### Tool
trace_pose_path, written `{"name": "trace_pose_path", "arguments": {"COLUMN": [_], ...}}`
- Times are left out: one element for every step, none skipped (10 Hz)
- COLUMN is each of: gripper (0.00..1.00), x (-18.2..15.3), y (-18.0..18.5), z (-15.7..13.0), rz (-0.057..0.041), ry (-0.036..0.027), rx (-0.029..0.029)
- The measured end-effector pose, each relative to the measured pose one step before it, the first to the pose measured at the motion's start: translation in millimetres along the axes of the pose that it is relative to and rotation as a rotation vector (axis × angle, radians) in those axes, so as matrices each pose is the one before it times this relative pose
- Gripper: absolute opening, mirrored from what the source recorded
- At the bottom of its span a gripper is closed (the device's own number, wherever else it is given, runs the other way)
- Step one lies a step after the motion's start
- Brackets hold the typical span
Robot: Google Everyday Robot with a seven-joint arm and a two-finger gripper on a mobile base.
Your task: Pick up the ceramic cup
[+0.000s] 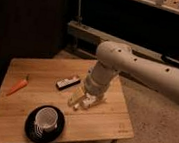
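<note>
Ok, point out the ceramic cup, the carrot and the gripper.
ceramic cup (pixel 45 119), camera view, its visible middle.
carrot (pixel 17 87), camera view, mid-body.
gripper (pixel 81 103), camera view, its tip, above the table (pixel 115 125).

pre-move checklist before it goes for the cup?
1. Cup in view, sitting on the black plate: ok.
2. Gripper at the cup: not ok, it hangs low over the table, apart from the cup.
3. Line from gripper to cup free: ok, carrot and dark bar lie farther back.
4. Cup upright: cannot tell.
5. Cup lifted: not ok.
</note>
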Motion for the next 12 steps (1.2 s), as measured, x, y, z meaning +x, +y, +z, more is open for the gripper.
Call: {"name": "trace_pose_path", "arguments": {"gripper": [0.8,0.8,0.8,0.8,0.8,0.8,0.8,0.8,0.8,0.8,0.8,0.8], "x": [-0.01,0.13,0.98,-2.16,-2.6,-1.93,1.09,1.04,-1.2,-1.34,-1.57,-5.17], "y": [-0.01,-0.01,1.05,8.17,9.32,11.47,3.43,0.54,4.66,-1.4,-1.36,0.44], "z": [0.01,0.15,0.29,0.53,1.65,2.3,1.08,3.37,11.94,10.95,9.01,16.38], "rz": [0.0,0.00015,0.01179,0.03392,0.02384,0.0257,0.01297,0.00675,-0.01208,-0.0131,-0.01525,-0.0286], "ry": [-0.00002,0.00035,-0.00469,-0.03678,-0.03854,-0.06285,-0.04415,-0.00882,-0.00154,0.0079,0.00752,0.01584], "rx": [-0.00004,0.00035,0.00917,0.01163,0.00771,0.00027,-0.01121,-0.01444,-0.03331,-0.02407,-0.02068,-0.02716]}}
